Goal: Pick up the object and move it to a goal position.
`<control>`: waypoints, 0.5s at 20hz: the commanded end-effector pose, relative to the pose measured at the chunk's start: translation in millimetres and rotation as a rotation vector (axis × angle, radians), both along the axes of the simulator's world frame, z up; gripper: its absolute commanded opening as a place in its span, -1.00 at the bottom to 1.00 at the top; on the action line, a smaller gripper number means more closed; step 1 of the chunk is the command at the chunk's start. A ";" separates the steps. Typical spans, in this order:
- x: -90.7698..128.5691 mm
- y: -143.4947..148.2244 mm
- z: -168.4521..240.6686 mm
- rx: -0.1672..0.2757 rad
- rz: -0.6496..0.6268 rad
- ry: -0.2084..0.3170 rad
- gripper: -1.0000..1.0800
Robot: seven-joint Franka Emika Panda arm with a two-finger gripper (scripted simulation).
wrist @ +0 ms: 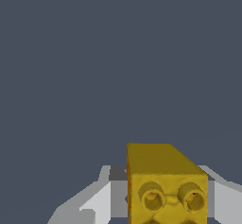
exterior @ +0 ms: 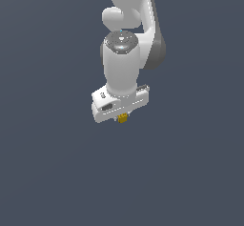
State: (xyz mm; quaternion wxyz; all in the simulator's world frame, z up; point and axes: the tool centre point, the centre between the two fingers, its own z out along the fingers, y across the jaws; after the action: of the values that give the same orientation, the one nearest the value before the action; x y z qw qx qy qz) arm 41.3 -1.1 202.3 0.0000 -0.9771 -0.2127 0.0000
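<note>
Background: flat slate-grey field, no seam or edge I can read. Containers: none in view. Gripper (exterior: 122, 118): white, centre of the exterior view, its fingers (wrist: 101, 200) pressed to either side of the block (exterior: 123, 118), mustard-yellow and studded. Step, as I judge it: carrying. Next: steady travel to a goal I can't see marked.

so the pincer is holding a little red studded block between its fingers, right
Not quite: the block is mustard yellow, not red. The wrist view shows its yellow body and round studs sitting between the pincer's fingers, and the exterior view shows the same yellow bit under the white hand.
</note>
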 end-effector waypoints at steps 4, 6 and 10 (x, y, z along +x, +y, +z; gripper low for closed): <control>3.9 -3.7 64.6 0.001 0.001 0.000 -1.00; 5.7 -5.0 86.6 0.001 0.001 0.000 -1.00; 9.3 -7.6 129.0 0.001 0.001 0.000 -1.00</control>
State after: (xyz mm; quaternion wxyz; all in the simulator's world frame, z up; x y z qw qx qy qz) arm 49.7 -7.8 315.0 0.0002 -0.9771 -0.2128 -0.0004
